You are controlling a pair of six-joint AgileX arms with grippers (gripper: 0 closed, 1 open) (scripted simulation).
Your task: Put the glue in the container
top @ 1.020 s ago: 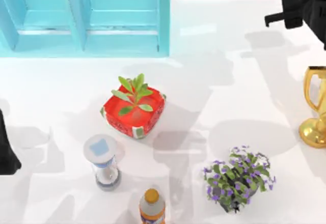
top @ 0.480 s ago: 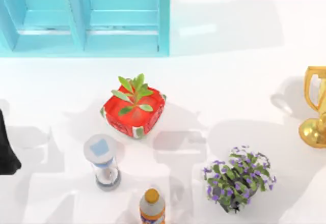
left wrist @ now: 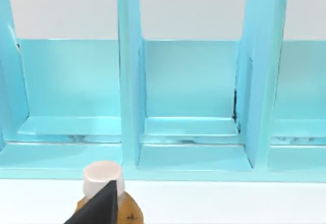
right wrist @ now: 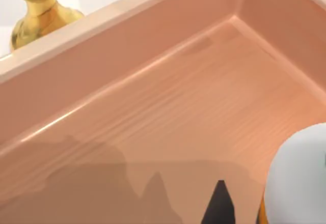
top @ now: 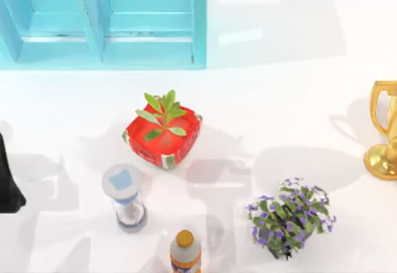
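Hanging over the pale wooden box container point(right wrist: 153, 107) was my right gripper point(right wrist: 220, 210); I could not tell its grip. The small white, orange-labelled glue bottle point(right wrist: 298, 178) was just beside it, over the container floor. My left arm point(top: 7, 180) was parked at the table's left edge.

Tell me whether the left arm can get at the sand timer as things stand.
Probably yes. The left arm is parked at the table's left edge, and bare tabletop lies between it and the sand timer; the red plant pot stands farther back, off that line.
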